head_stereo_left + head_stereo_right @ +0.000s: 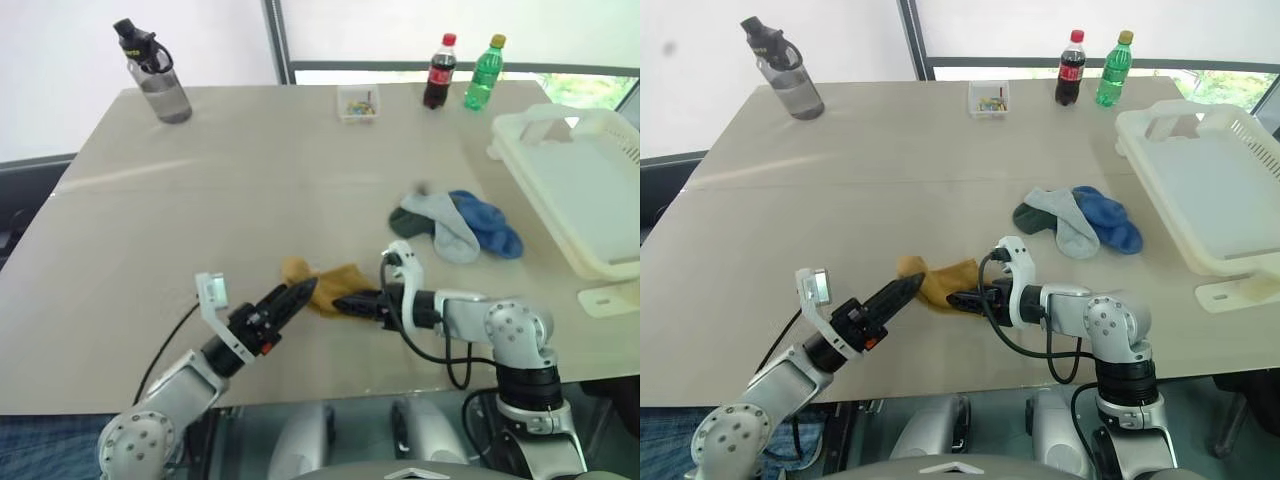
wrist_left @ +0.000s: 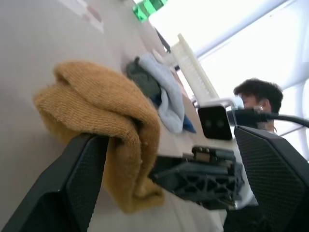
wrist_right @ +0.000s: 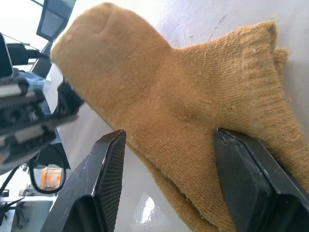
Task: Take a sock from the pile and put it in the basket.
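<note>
The mustard sock (image 1: 325,285), near the table's (image 1: 150,220) front edge, is straddled by both parted, ungripping grippers, the left gripper (image 1: 298,296) and the right gripper (image 1: 347,303); it could be snagged between them and dragged off.

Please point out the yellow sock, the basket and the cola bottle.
yellow sock (image 1: 335,285), left eye view, on its middle fold.
basket (image 1: 560,160), left eye view, on its bare floor.
cola bottle (image 1: 439,75), left eye view, on its label.

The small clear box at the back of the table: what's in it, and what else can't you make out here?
- Small clear box: head views, contents too small; only colourful bits.
- Basket: right side cut off by the picture edge.
- Mustard sock: whether the right gripper pinches it; its fingertips cover that spot.
</note>
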